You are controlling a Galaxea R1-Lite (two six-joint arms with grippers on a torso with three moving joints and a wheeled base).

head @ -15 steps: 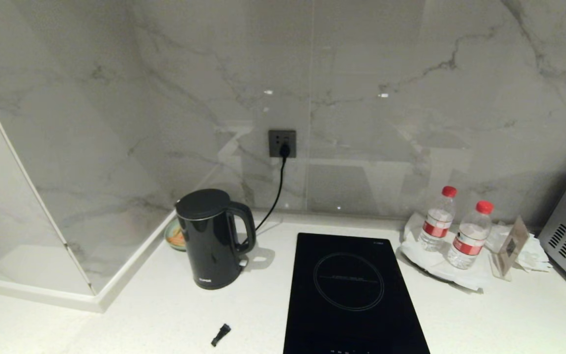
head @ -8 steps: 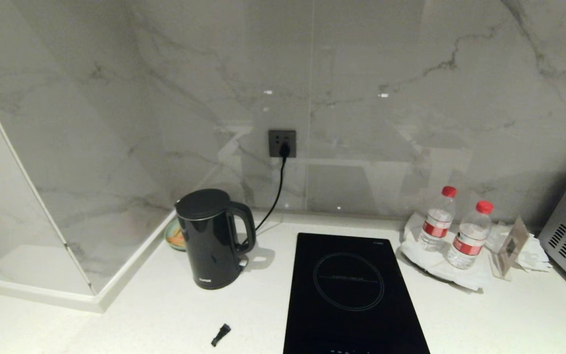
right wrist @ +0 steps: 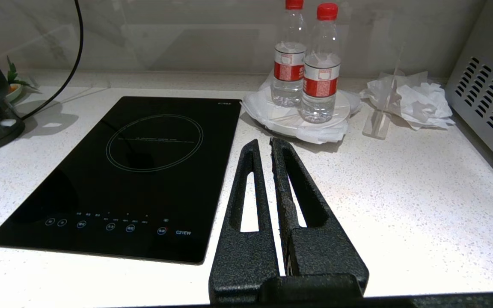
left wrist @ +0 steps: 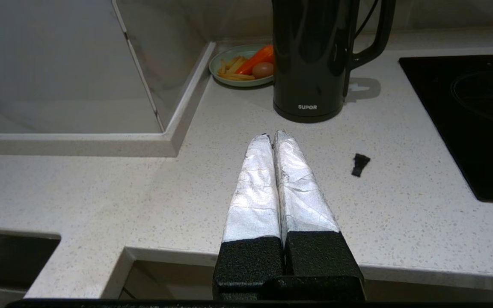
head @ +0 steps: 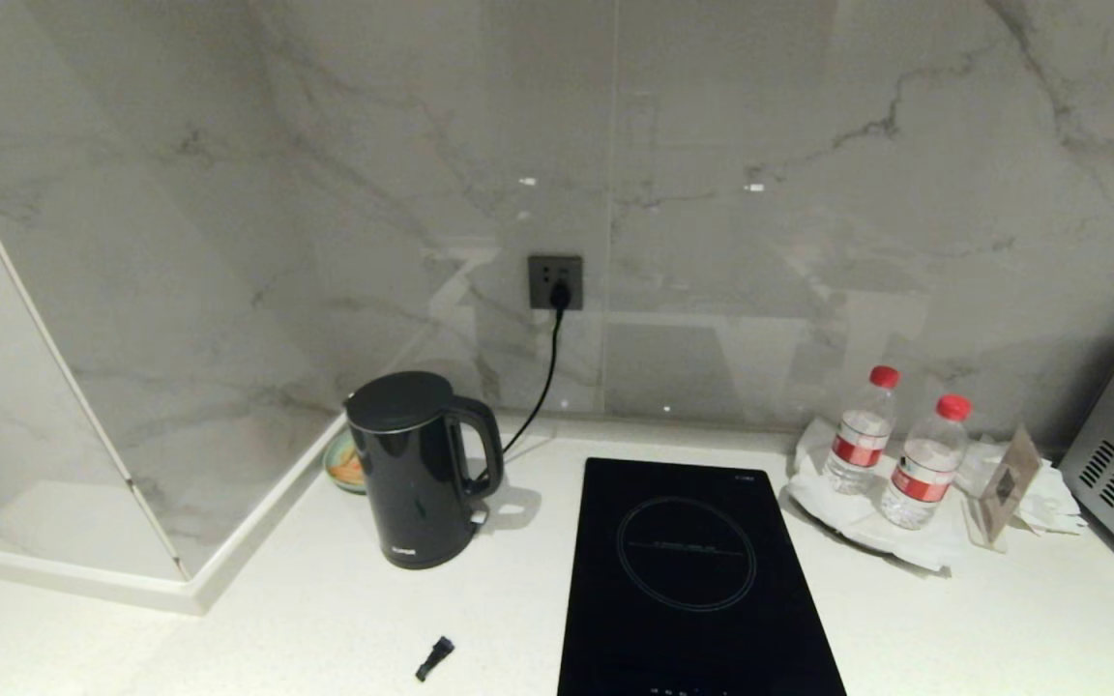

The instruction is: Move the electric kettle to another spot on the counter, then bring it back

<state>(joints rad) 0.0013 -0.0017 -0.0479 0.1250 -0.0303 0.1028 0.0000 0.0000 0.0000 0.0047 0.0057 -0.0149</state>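
We had both pincers at the bottom of their wrist frames, low over the table (head: 344, 619) front: left pincer (left wrist: 272, 136) pressed shut, empty; right pincer (right wrist: 263, 144) all but shut, empty. Farther back, left of centre in the head frame, the electric kettle (head: 414, 474) stood upright beside the hob (head: 692, 570). We judged it glossy, slippery, rigid, maybe water-heavy; grab the handle (head: 482, 447).

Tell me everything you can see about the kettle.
The kettle is a glossy black cylindrical jug with a flat matte grey lid, shut, and a curved black handle facing the hob. White "SUPOR" lettering sits low on its front. It stands upright on the counter, in front of a plate of food. No gripper touches it.
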